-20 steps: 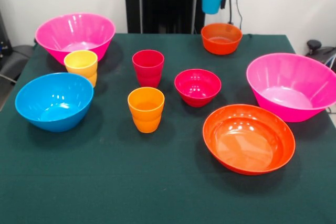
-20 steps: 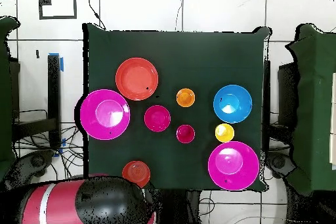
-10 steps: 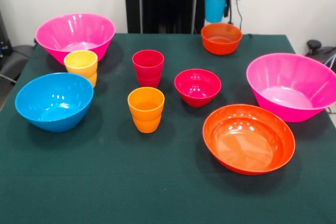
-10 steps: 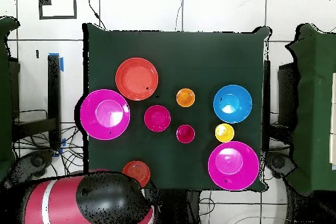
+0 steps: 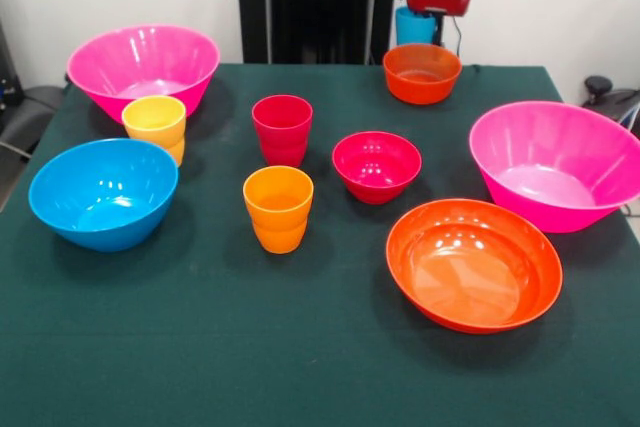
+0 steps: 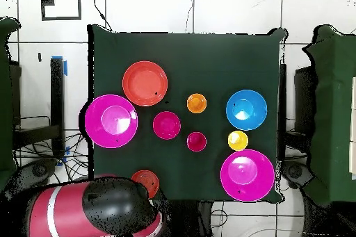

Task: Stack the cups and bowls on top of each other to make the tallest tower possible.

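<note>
My gripper (image 5: 430, 19) is shut on the blue cup (image 5: 410, 27) at the table's far edge, holding it upright just behind and above the small orange bowl (image 5: 422, 72). In the overhead view my arm (image 6: 97, 210) covers the gripper and part of that bowl (image 6: 144, 180). The red cup (image 5: 282, 129), orange cup (image 5: 278, 207) and yellow cup (image 5: 155, 127) stand upright and apart on the table. The small magenta-red bowl (image 5: 376, 165), blue bowl (image 5: 103, 192), large orange bowl (image 5: 473, 263) and two pink bowls (image 5: 143, 65) (image 5: 560, 162) each sit alone.
The green table (image 5: 300, 347) ends close behind the small orange bowl. The black pedestal (image 5: 310, 2) stands at the far side. The yellow cup stands close against the left pink bowl.
My gripper has moved down and a little to the right in the front view with the blue cup, lowering it behind the small orange bowl. Nothing else has moved.
</note>
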Robot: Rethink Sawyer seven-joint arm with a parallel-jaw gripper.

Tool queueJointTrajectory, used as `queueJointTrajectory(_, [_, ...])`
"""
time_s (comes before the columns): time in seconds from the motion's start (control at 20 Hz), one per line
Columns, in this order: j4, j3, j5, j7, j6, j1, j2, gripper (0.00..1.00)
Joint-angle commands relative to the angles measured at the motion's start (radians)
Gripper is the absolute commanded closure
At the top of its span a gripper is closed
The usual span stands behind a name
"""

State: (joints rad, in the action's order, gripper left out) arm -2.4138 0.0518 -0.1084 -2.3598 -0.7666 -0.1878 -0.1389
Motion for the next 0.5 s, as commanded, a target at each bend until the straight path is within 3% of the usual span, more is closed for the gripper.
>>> queueJointTrajectory(0.05, [0.176,-0.114,0.069,-0.212,-0.007,-0.002,0.094,1.0])
queueJointTrajectory(0.35, [0.215,-0.114,0.073,-0.208,-0.012,-0.009,0.139,1.0])
queueJointTrajectory(0.5, [0.198,-0.116,0.078,-0.208,0.001,-0.008,0.126,1.0])
